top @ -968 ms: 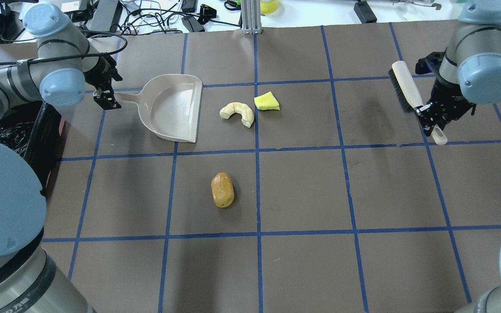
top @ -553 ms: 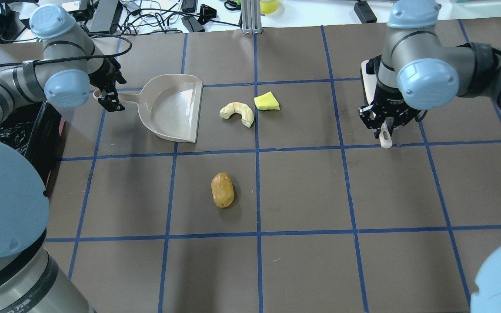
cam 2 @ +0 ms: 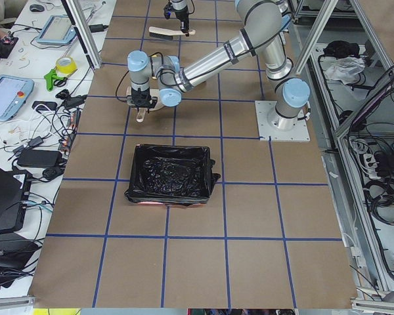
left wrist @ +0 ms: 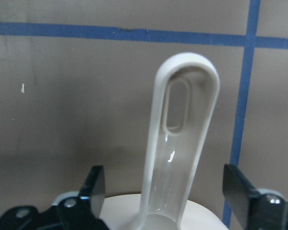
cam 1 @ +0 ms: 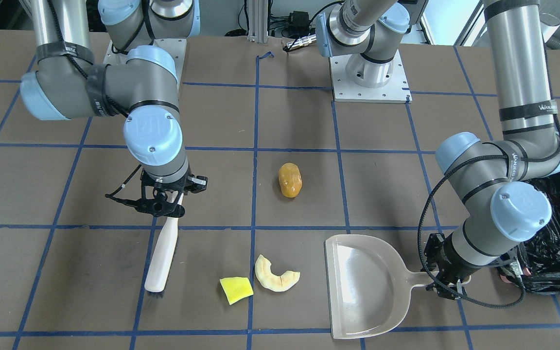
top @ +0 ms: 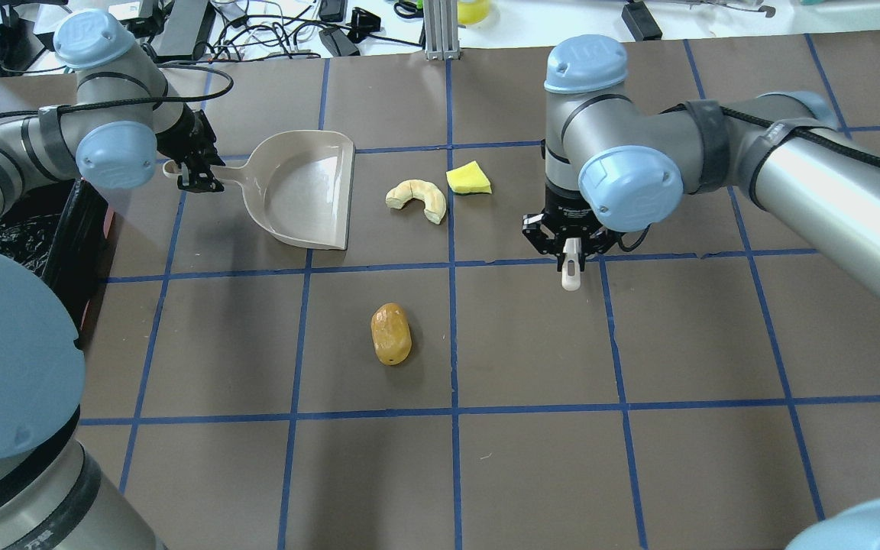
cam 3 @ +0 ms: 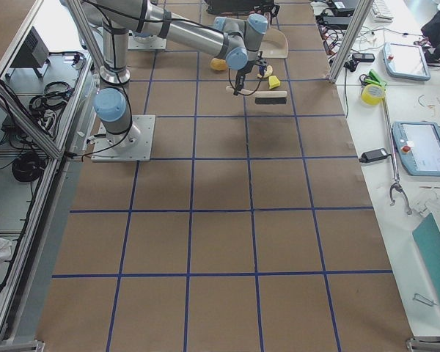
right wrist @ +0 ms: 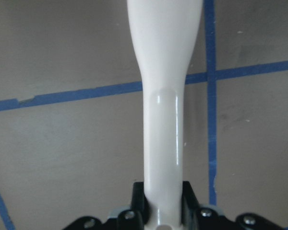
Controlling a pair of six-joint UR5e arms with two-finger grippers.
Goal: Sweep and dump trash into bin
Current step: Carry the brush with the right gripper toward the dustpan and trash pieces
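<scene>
We see the right gripper (top: 571,248) clamped on the white handle of the brush (cam 1: 162,253); in its wrist view the jaws press both sides of the handle. The brush reaches away from the robot, bristles down, and its head sits just right of the bright yellow spongy wedge (top: 468,178). We cannot tell whether the bristles touch the table (top: 532,458). On the far left, the left gripper (top: 194,172) straddles the handle of the beige dustpan (top: 302,191). Its fingers (left wrist: 93,187) stand apart on either side, with clear gaps to the handle. The dustpan lies flat with its wide mouth facing right. The pale cream crescent slice (top: 417,198) lies near that mouth but apart from it. The wedge is just beside the crescent, to its right and slightly farther away. The golden-brown potato-like lump (top: 390,334) lies alone, nearer the robot and well apart from the other two pieces. The bin (cam 2: 171,172), lined with crinkly black plastic, sits on the table's left part, left of the dustpan handle.
</scene>
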